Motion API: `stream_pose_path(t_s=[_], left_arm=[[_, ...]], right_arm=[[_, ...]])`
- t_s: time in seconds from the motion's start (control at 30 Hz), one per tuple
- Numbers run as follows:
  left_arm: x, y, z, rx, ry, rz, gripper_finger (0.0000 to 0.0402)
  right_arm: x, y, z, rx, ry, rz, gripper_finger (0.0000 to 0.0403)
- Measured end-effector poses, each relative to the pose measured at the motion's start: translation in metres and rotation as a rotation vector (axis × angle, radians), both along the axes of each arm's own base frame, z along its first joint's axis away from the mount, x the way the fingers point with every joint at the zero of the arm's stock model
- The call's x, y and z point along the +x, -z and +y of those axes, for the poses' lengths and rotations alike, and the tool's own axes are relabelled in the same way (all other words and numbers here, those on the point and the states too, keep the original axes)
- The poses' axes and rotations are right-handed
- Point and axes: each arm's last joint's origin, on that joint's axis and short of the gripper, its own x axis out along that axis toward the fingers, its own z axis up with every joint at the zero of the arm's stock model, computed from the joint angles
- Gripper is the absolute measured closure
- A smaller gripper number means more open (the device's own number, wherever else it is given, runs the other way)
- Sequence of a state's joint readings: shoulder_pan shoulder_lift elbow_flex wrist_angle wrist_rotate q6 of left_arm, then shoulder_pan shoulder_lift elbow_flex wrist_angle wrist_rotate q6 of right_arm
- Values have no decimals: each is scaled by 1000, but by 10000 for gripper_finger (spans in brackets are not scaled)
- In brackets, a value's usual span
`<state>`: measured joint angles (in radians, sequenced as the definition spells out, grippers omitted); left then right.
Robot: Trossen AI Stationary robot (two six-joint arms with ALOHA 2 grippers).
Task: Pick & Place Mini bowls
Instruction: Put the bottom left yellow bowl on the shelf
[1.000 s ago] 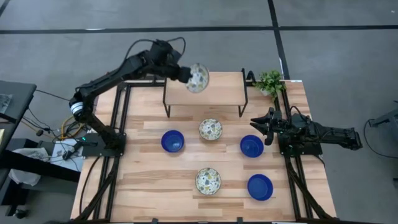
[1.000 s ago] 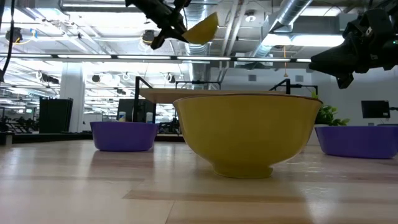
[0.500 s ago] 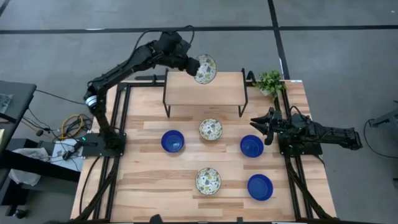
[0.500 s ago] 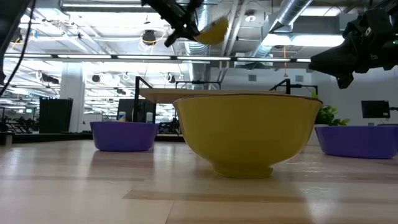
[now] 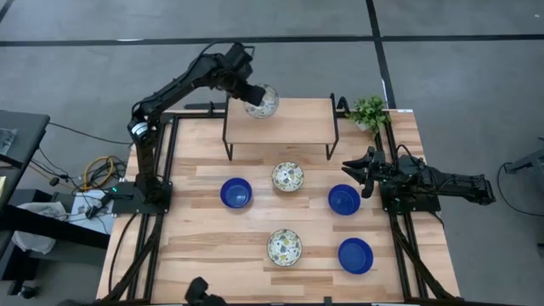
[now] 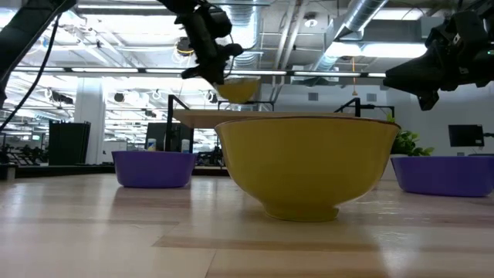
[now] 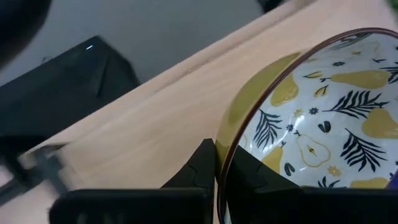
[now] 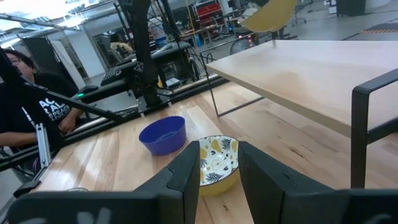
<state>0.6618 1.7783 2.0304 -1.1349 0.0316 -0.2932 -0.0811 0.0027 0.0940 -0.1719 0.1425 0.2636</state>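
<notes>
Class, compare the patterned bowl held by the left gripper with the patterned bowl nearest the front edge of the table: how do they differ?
The held bowl hangs in the air above the raised wooden shelf, while the front bowl rests on the table. The left gripper pinches the held bowl's rim; nothing touches the front bowl. The held bowl looks slightly tilted; the front one sits level. Both share a yellow outside and a white, patterned inside, and look alike in size.

We see the raised shelf (image 5: 279, 121) at the table's (image 5: 195, 246) far edge, a plant (image 5: 369, 110) at its right end, five bowls on the table in front of it, a sixth bowl (image 5: 260, 101) held over its left end by the left gripper (image 5: 248, 93), and the right gripper (image 5: 357, 170) beside its front right leg.
</notes>
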Motion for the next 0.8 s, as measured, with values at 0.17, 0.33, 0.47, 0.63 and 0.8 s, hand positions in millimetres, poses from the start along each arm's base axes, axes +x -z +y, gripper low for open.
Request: stream_pose_path(t_s=[0.17, 0.33, 0.47, 0.63, 0.8], left_arm=[[-8, 1, 4, -62, -21, 0, 390], [-9, 2, 4, -104, -6, -19, 390], [-8, 3, 3, -126, -1, -28, 390], [-10, 4, 3, -175, -5, -31, 390], [-10, 9, 3, -216, -7, -14, 390]], right_arm=[[0, 0, 0, 0, 2, 0, 305], [0, 0, 0, 0, 3, 0, 305], [0, 0, -1, -2, 22, 1, 305], [0, 0, -1, -2, 21, 0, 305], [0, 0, -1, -1, 22, 1, 305]])
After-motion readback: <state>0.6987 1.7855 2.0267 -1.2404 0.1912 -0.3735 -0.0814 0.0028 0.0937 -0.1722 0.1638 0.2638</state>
